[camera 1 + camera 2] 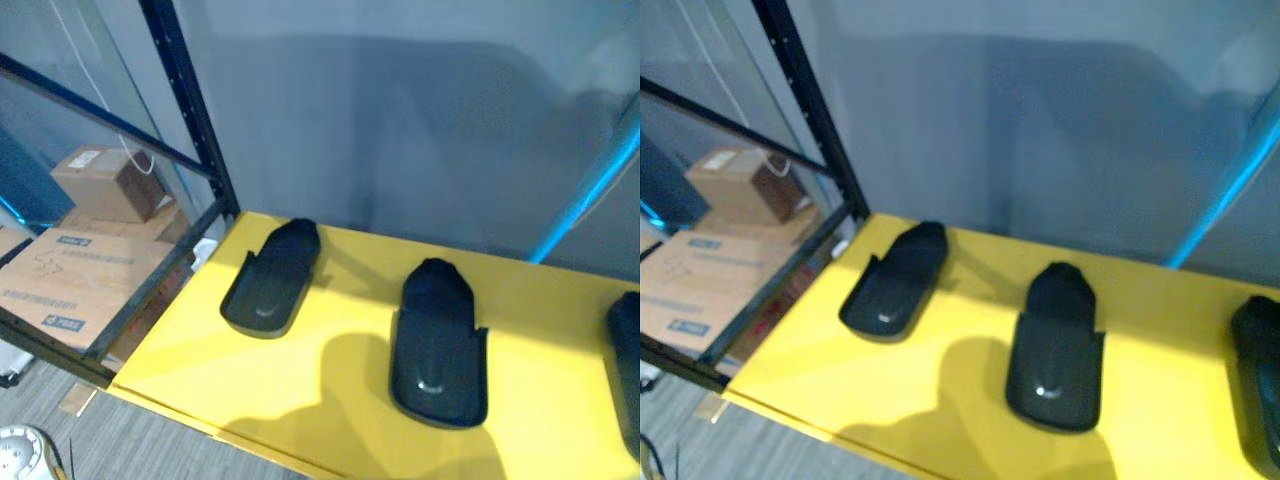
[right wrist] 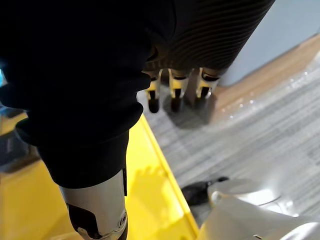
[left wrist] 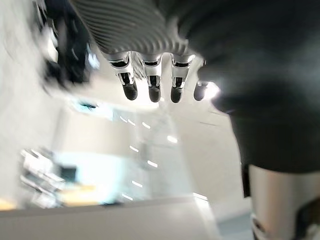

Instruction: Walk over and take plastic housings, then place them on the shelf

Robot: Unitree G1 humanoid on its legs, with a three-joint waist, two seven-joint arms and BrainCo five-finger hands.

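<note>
Three black plastic housings lie hollow side up on the yellow shelf board [image 1: 330, 410]: one at the left [image 1: 270, 280], one in the middle [image 1: 438, 345], and one cut off by the right edge [image 1: 628, 370]. None of them touch each other. My left hand [image 3: 152, 80] shows in the left wrist view with its fingers spread open and nothing in them. In the right wrist view my right hand [image 2: 172, 92] hangs beside the yellow board's edge [image 2: 150, 190], fingers spread open and holding nothing.
A dark blue rack post [image 1: 190, 110] stands at the board's back left corner. Left of it, on a lower rack, sit cardboard boxes [image 1: 105, 185], [image 1: 70, 280]. A grey wall [image 1: 400, 120] closes the back. Grey wood-look flooring lies below the board's edge.
</note>
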